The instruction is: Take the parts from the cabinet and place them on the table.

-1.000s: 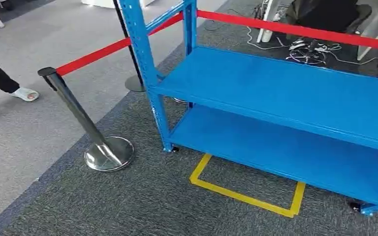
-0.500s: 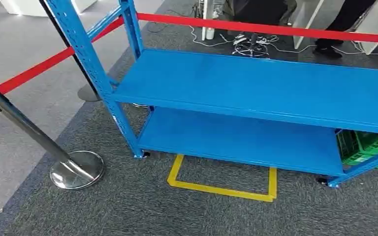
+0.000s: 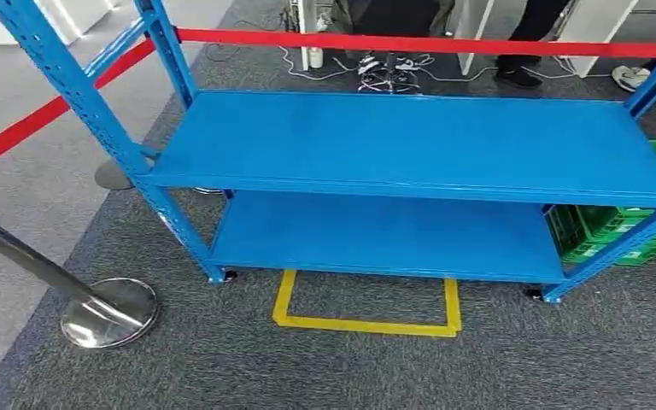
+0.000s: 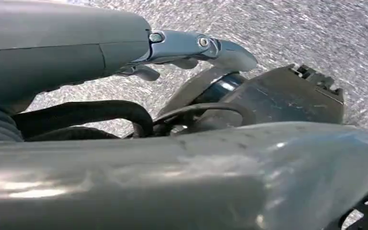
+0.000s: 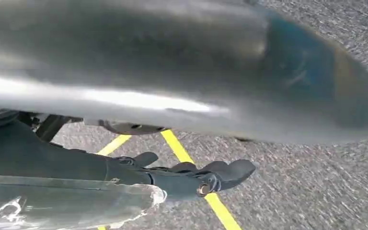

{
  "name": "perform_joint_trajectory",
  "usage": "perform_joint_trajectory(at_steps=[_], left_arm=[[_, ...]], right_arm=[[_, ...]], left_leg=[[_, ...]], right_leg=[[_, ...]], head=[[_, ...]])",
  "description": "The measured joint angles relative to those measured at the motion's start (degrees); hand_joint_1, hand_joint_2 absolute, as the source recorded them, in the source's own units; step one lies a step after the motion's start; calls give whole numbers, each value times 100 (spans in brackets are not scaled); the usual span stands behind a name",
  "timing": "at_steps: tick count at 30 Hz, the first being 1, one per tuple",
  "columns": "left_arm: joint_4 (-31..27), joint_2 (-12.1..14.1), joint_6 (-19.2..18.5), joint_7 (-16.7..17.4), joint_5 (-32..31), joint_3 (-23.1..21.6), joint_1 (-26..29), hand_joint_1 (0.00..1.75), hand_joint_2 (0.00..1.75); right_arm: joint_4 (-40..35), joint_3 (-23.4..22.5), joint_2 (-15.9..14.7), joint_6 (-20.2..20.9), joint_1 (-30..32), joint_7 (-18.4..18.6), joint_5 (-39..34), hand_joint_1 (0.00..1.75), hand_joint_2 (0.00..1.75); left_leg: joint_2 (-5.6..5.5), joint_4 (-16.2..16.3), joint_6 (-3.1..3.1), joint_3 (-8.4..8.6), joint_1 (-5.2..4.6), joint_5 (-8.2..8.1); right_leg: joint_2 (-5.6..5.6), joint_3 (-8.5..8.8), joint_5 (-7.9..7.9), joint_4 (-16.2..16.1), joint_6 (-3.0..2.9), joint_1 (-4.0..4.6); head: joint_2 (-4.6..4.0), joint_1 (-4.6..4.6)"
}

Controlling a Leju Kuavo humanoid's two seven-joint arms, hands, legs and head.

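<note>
The blue cabinet (image 3: 410, 145) is an open metal rack standing squarely ahead in the head view. Its upper shelf and its lower shelf (image 3: 376, 235) are bare, with no parts on them. A green crate (image 3: 615, 231) sits on the floor by the rack's right end, partly hidden behind the frame. My left hand (image 4: 182, 48) hangs over grey carpet with its fingers stretched out and nothing in it. My right hand (image 5: 191, 175) also holds nothing, its dark fingers extended above a yellow tape line (image 5: 187, 158).
A yellow tape rectangle (image 3: 367, 325) marks the carpet just in front of the rack. A chrome stanchion (image 3: 107, 312) stands at the left, and a red belt (image 3: 410, 43) runs behind the rack. People's feet (image 3: 512, 77) and cables (image 3: 384, 73) lie beyond it.
The whole picture has shifted: the camera turned right, so the rack is now centred and more of the green crate shows. The stanchion has slid toward the left edge.
</note>
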Motion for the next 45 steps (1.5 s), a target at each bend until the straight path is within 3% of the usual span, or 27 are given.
perform_joint_trajectory(at_steps=[1,2,3,5,6,7,8,9,10,11,12,14,15,16,17,19,20,24,25,28,31,32,35,36,38,39,45], left_arm=[[-4,-15,-11,-11,-15,24,0,0,175],[-9,-20,-26,-17,-35,44,0,0,175],[-9,-33,-35,-17,-44,55,0,0,175],[-9,-52,-55,-22,-52,83,0,0,175],[-9,-61,-63,-35,-59,94,0,0,175],[-9,-65,-65,-35,-61,96,0,0,175],[-9,-70,-65,-35,-61,98,0,0,175],[-9,-74,-65,-35,-63,100,1,0,175],[-9,-74,-65,-35,-63,103,1,0,175],[-9,-76,-65,-35,-63,103,1,0,175],[-9,-78,-65,-35,-63,103,2,0,175],[-9,-105,-72,-37,-66,109,4,0,175],[-9,-109,-72,-37,-67,109,5,0,175],[-9,-109,-74,-37,-79,109,6,0,175],[-9,-114,-81,-41,-98,111,5,0,175],[-9,-120,-98,-72,-146,120,1,0,175],[-9,-122,-114,-92,-171,131,-4,0,175],[-9,-149,-190,-140,-254,186,-18,0,175],[-9,-155,-214,-146,-267,201,-21,0,175],[-9,-159,-315,-54,-203,225,-28,0,175],[-13,-166,-295,-105,-286,227,-31,0,175],[-15,-166,-293,-94,-280,225,-31,0,175],[-72,-166,-277,79,-216,179,2,0,175],[-79,-168,-277,105,-208,173,7,0,175],[-92,-166,-275,144,-208,164,10,0,175],[-98,-166,-275,175,-210,162,11,0,0],[-179,-192,-177,352,-360,159,70,0,0]], right_arm=[[4,0,2,9,-4,0,-13,0,0],[6,0,2,13,-7,0,-26,0,0],[7,2,2,15,-9,0,-31,0,0],[15,2,2,28,-11,0,-39,0,0],[24,2,2,28,-11,0,-39,0,0],[26,2,2,28,-11,0,-41,0,0],[28,2,2,28,-12,0,-41,0,0],[30,2,2,28,-12,0,-41,0,0],[31,2,2,28,-14,0,-41,0,0],[31,2,2,28,-15,0,-41,0,0],[31,2,2,28,-19,0,-41,0,0],[31,2,0,28,-13,0,-41,0,0],[31,0,-2,28,-9,0,-43,0,0],[31,0,-2,44,-11,4,-44,0,0],[31,0,-2,77,-12,9,-44,0,0],[35,-4,-2,150,-12,33,-59,0,0],[42,-7,-2,177,-14,44,-59,0,0],[81,-17,-2,271,-23,88,-109,0,0],[85,-18,-2,289,-24,96,-142,0,175],[129,-22,-2,236,-55,107,-192,0,175],[164,-75,-7,1061,-57,68,936,0,175],[177,-138,-9,1155,-68,72,1391,0,175],[177,-212,-9,795,-75,168,1508,0,175],[175,-223,-9,747,-76,192,1508,0,0],[175,-236,-9,721,-75,214,1359,0,0],[175,-236,-9,726,-76,221,1160,0,0],[184,-238,-9,656,-81,234,988,0,0]], left_leg=[[3,6,-39,-9,1,-25],[-105,98,-70,-35,10,-116],[-190,405,-87,-175,8,-333],[-233,1369,-107,-661,9,-787],[-236,1776,-111,-889,8,-902],[-238,1870,-111,-966,8,-854],[-239,1722,-103,-915,8,-675],[-239,1379,-90,-767,10,-421],[-247,841,-73,-514,10,-121],[-304,360,-62,-274,17,68],[-373,57,-46,-162,14,88],[-368,21,-11,-172,33,96],[-366,20,-38,-174,30,89],[-366,20,-23,-168,21,93],[-366,20,-10,-167,13,98],[-366,22,40,-170,2,99],[-366,22,47,-170,1,100],[-366,26,61,-170,-2,99],[-366,26,61,-171,-3,99],[-366,25,62,-171,-2,99],[-366,21,72,-171,3,107],[-366,19,73,-168,4,108],[-368,16,71,-165,9,110],[-367,16,70,-165,11,110],[-365,16,66,-166,11,113],[-365,16,67,-164,11,113],[-365,15,66,-163,13,113]], right_leg=[[29,67,33,-43,-47,-37],[34,53,52,-57,-74,-51],[47,45,65,-57,-106,-59],[77,22,68,-56,-128,-55],[98,15,67,-56,-131,-50],[123,16,67,-56,-131,-50],[149,23,66,-56,-131,-50],[176,34,65,-56,-129,-53],[205,51,63,-56,-123,-58],[228,58,58,-56,-100,-58],[251,43,36,-11,-50,-1],[267,-9,18,-18,-28,4],[265,5,-36,-26,-169,3],[264,16,-22,-36,-217,5],[264,24,3,-56,-203,0],[261,44,77,-109,-61,-12],[261,53,81,-130,-21,-16],[262,60,95,-148,38,-22],[261,60,95,-148,40,-22],[261,63,93,-147,47,-22],[262,61,93,-145,47,-14],[261,57,92,-145,47,-13],[254,55,83,-139,51,-8],[257,56,83,-134,50,-5],[259,57,84,-132,49,-3],[257,53,83,-132,49,-3],[256,54,83,-132,48,-3]], head=[[0,9],[0,-11],[0,-24],[0,-44],[0,-41],[0,-39],[0,-44],[0,-39],[0,-44],[0,-44],[0,-59],[0,-50],[0,-37],[0,-26],[0,-35],[0,-35],[0,-33],[0,-35],[0,-35],[0,-37],[0,-37],[0,-37],[0,-35],[0,-37],[0,-39],[0,-37],[0,-35]])
